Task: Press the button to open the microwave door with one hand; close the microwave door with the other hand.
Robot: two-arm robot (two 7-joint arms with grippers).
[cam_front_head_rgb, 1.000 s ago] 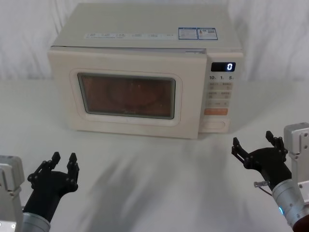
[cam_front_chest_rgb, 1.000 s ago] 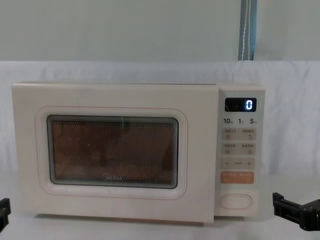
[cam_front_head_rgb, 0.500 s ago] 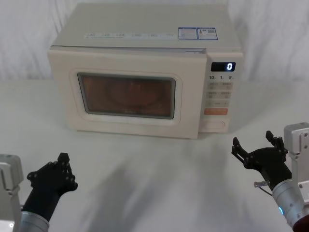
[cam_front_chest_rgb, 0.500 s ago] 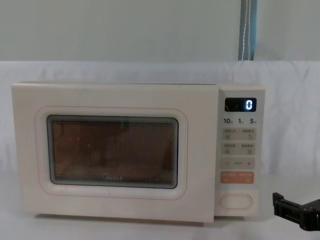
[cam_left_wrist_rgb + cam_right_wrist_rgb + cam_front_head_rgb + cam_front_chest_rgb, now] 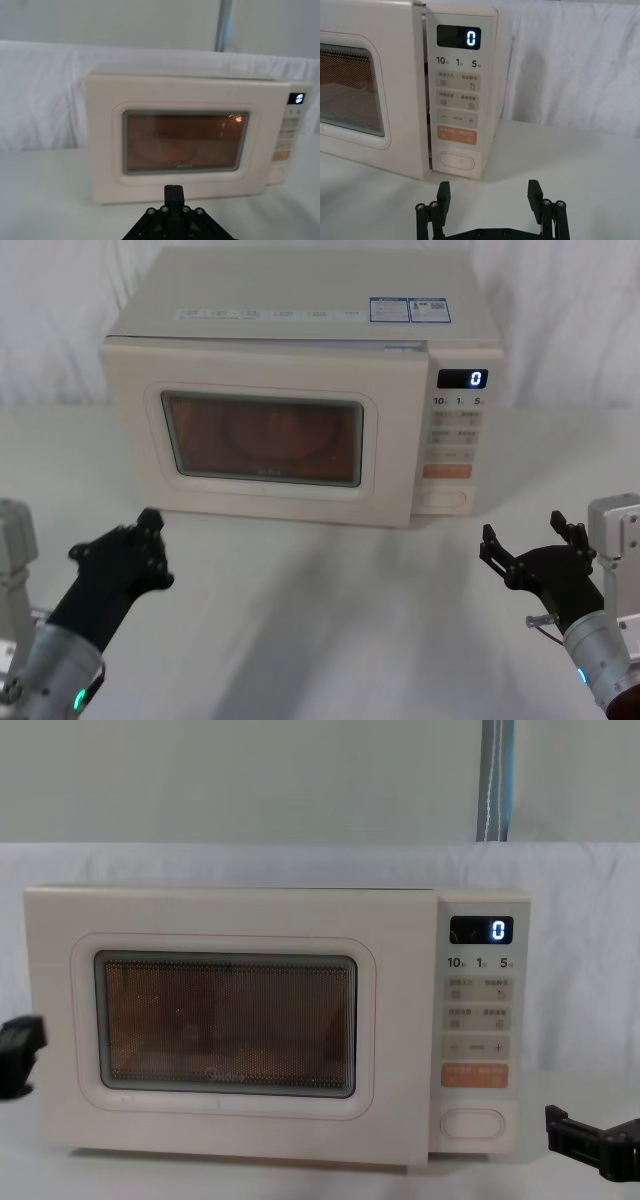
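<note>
since the microwave door point(image 5: 262, 435) sits ajar, your closed left gripper point(image 5: 148, 531) could shove it shut; your open right gripper point(image 5: 490, 196) waits before the button point(image 5: 456, 161).

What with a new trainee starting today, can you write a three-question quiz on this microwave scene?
1. True or false: the right gripper has its fingers closed together.
2. The display reads: A) 0 B) 5 C) 10
3. Fill in: the button sits just below the ___ rectangular button.

Key:
1. False. Its fingers are spread; the left gripper is the shut one.
2. A
3. orange
</note>
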